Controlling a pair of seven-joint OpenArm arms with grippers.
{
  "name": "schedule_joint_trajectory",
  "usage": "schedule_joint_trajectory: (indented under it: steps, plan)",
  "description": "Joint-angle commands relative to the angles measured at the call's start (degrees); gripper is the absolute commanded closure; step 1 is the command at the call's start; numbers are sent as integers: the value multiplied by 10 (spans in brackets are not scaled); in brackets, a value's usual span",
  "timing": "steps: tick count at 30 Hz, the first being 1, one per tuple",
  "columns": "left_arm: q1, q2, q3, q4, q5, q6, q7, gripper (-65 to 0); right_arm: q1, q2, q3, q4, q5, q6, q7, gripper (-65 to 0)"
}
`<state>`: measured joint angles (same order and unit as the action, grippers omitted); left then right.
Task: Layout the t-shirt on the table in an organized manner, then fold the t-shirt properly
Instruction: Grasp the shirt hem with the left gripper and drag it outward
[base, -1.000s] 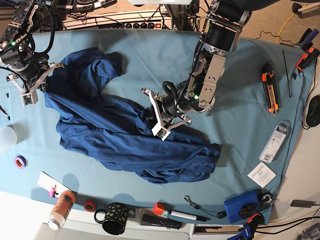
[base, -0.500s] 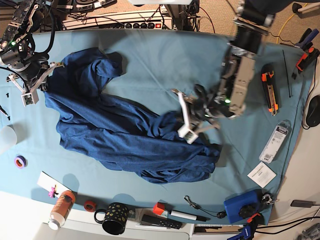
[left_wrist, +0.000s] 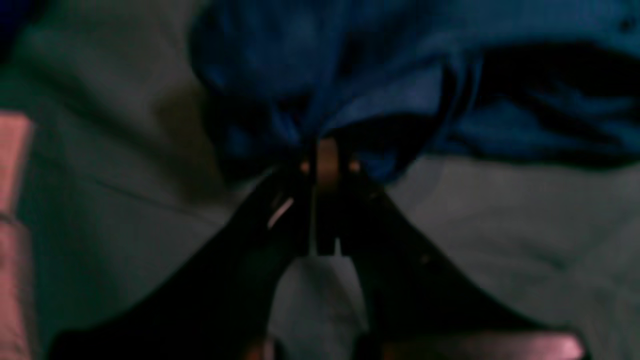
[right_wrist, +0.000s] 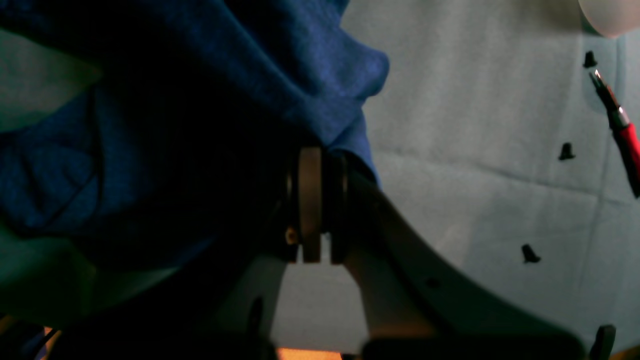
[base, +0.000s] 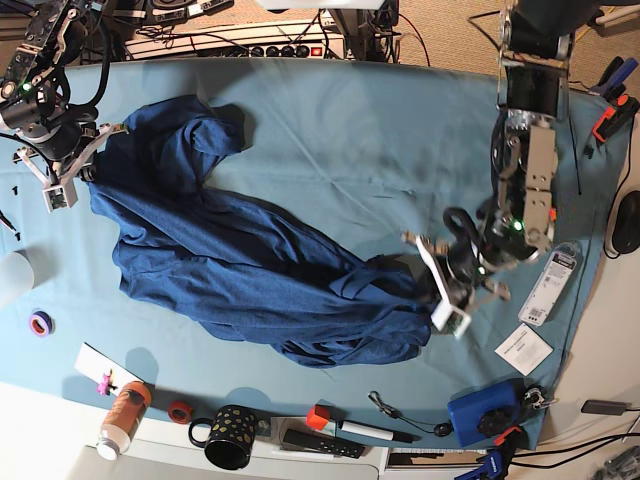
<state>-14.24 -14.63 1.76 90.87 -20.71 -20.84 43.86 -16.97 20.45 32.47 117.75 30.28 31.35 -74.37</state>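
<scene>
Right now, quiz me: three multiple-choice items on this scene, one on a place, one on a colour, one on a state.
1. Where does the right claw hold the t-shirt in the base view?
A. its left edge
B. its middle
C. its bottom right corner

2. What colour is the table cover?
A. red
B. light teal
C. black

3. How does the left claw stand?
A. wide open over bare cloth
B. shut on the t-shirt
C. shut on a mug

Key: 1 A, it grips fabric at the left edge; 2 B, teal shows all around; 3 B, navy fabric bunches between its closed fingers.

Workshop, utility knife (base: 540, 186), power strip (base: 250, 47)
</scene>
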Motion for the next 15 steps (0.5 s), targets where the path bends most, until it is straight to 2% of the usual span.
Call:
schedule_joint_trajectory:
  steps: [1, 8, 15]
  plan:
    - [-26, -2, -3, 10, -5, -2, -15, 0, 3, 10, 5, 9, 3, 0, 9, 0]
    - [-112, -1, -3, -30, 6, -2, -47, 0, 3, 10, 5, 9, 1, 0, 9, 0]
    - [-216, -2, -3, -170, 23, -2, -64, 0, 3, 10, 5, 9, 1, 0, 9, 0]
